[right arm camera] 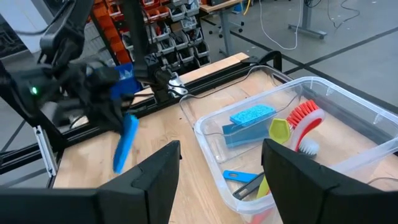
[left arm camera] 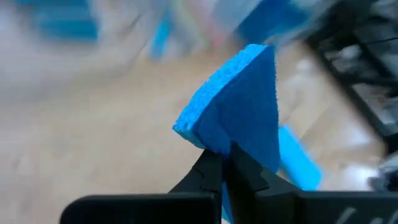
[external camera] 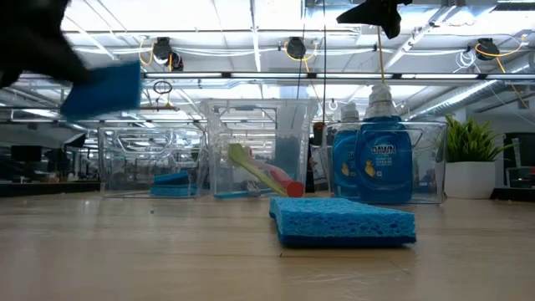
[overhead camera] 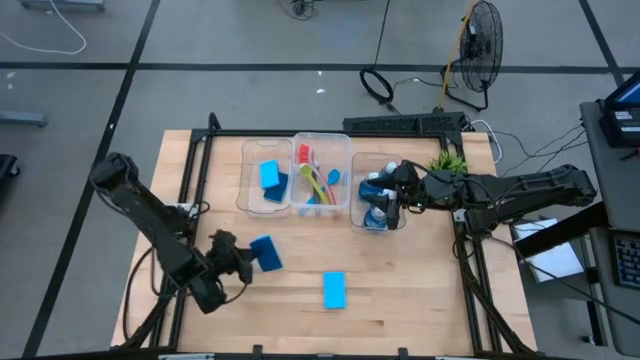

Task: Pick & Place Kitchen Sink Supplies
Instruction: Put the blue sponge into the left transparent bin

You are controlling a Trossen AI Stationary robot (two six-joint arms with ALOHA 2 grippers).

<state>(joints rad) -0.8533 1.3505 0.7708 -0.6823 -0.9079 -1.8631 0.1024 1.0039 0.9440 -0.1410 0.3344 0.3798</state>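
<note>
My left gripper (overhead camera: 246,261) is at the table's left, shut on a blue sponge (overhead camera: 266,253) that it holds above the wood. The low view shows this sponge high at the left (external camera: 104,88). A second blue sponge (overhead camera: 334,290) lies flat on the table near the front middle (external camera: 343,219). My right gripper (right arm camera: 221,177) hovers open and holding nothing over the bin of blue bottles (overhead camera: 377,205). Two more sponges (overhead camera: 271,178) lie in the left bin, and brushes (overhead camera: 318,182) lie in the middle bin. My left gripper pinches the sponge by one narrow end (left arm camera: 227,147) between its two shut fingers (left arm camera: 208,171). The fingers come from the table's left, slanting down. The sponge sticks out beyond the fingertips, tilted and lifted clear of the table.
Three clear bins (overhead camera: 297,140) stand in a row at the back of the table. A small green plant (overhead camera: 447,160) in a white pot stands at the back right. A black frame rail (overhead camera: 190,170) runs along the table's edges. Bare wood lies between the sponges and the front edge.
</note>
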